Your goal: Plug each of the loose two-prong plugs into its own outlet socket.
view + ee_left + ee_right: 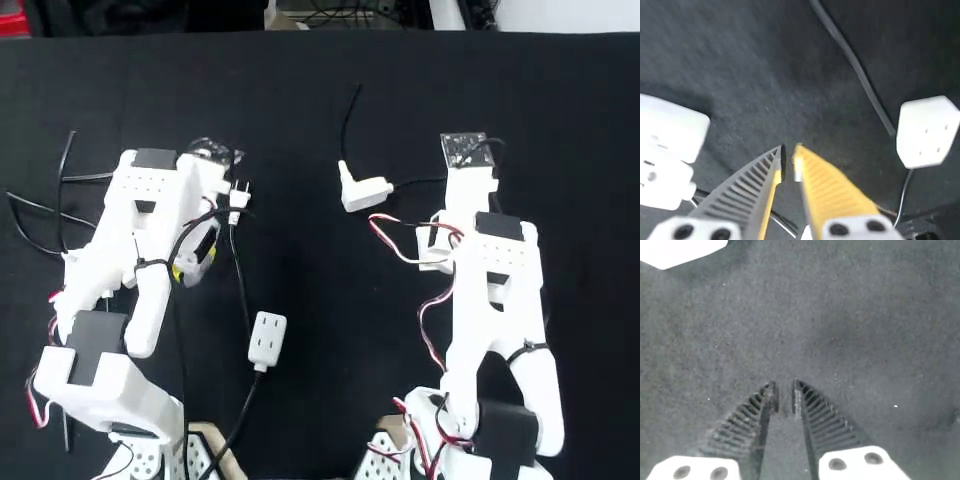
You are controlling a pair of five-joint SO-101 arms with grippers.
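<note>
Black cloth table [300, 90]; black cord [241, 275] beside left gripper [788, 159]; it and right gripper [783, 396] closed, empty.

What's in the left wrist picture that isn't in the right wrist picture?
Left wrist view extras: a white outlet block with slots, a black cable beside it, another white piece at the edge, and the left gripper, partly yellow. Right wrist view extras: the right gripper, all dark, plus a white corner I cannot identify. Both share the black table cover, and neither gripper holds anything.
</note>
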